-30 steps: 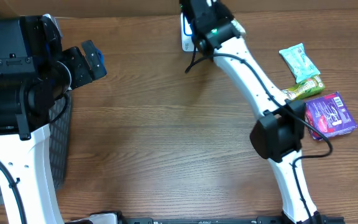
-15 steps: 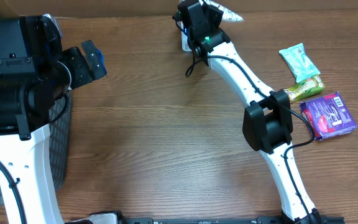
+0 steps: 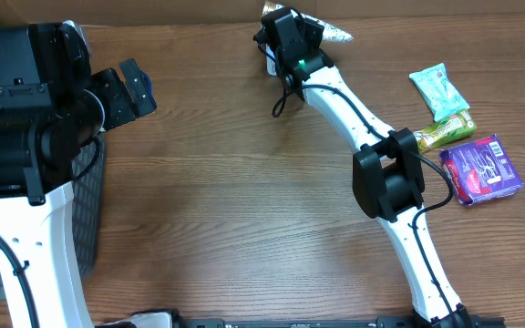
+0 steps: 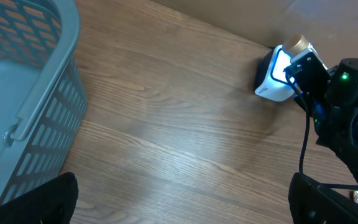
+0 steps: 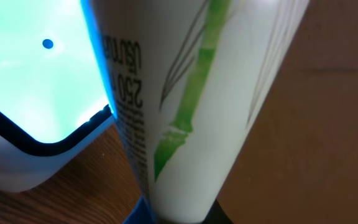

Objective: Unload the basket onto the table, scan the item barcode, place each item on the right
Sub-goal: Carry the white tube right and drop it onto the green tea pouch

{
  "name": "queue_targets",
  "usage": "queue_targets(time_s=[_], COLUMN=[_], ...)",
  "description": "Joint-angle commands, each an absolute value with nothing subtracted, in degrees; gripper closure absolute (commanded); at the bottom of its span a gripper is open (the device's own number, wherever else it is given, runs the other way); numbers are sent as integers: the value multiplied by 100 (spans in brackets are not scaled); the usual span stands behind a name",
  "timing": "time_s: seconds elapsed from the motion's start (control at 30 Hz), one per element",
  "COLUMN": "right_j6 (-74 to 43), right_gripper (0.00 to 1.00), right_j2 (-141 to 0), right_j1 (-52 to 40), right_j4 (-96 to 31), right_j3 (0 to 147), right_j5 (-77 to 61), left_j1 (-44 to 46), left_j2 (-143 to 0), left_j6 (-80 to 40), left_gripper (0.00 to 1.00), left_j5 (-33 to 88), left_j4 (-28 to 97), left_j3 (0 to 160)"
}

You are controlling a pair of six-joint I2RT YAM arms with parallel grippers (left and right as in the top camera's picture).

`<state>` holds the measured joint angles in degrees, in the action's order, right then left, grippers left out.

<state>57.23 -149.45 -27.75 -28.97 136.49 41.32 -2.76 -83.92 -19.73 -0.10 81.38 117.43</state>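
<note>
White tube [image 5: 185, 106] crowding right wrist view, scanner [image 5: 36, 81] cropped, right hand [image 3: 306, 27] mostly hidden

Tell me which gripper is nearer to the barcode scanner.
Right. The right gripper, shut on the white tube, holds it right at the scanner by the table's far edge. The left gripper hangs open near the basket, well across the table.

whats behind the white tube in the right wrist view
The scanner, its lit window showing left of the tube; a brown surface shows to the right. How far the scanner runs behind the tube is covered.
</note>
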Motion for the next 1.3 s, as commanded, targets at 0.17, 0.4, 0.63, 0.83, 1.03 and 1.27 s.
queue_targets(time_s=[0.17, 0.4, 0.63, 0.83, 1.03, 1.27], right_j6=[5704, 5402, 3802, 1087, -2128, -4493], right_gripper=[96, 96, 96, 96, 96, 96], right_j2=[-14647, -13782, -12265, -11391, -11360, -11869], right_j1=[-2864, -3100, -3201, -2731, -1570, -110], right_j4=[-3048, -4788, -6807, -7872, -8739, -9480], right_j3=[13721, 13721, 13727, 13727, 13719, 13719], right_j5=[4772, 3732, 1253, 633, 707, 963], left_j1=[-298, -298, -298, -298, -298, -298], left_j2=[-8412, -8412, -8412, -8412, -8412, -8412], left_j6=[-1929, -1929, -1929, -1929, -1929, -1929], left_gripper=[0, 1, 0, 0, 1, 0], left_j5=[-58, -58, -58, -58, -58, -58], left_j4=[8123, 8123, 8125, 8125, 8123, 8123], left_j3=[11817, 11817, 11817, 11817, 11817, 11817])
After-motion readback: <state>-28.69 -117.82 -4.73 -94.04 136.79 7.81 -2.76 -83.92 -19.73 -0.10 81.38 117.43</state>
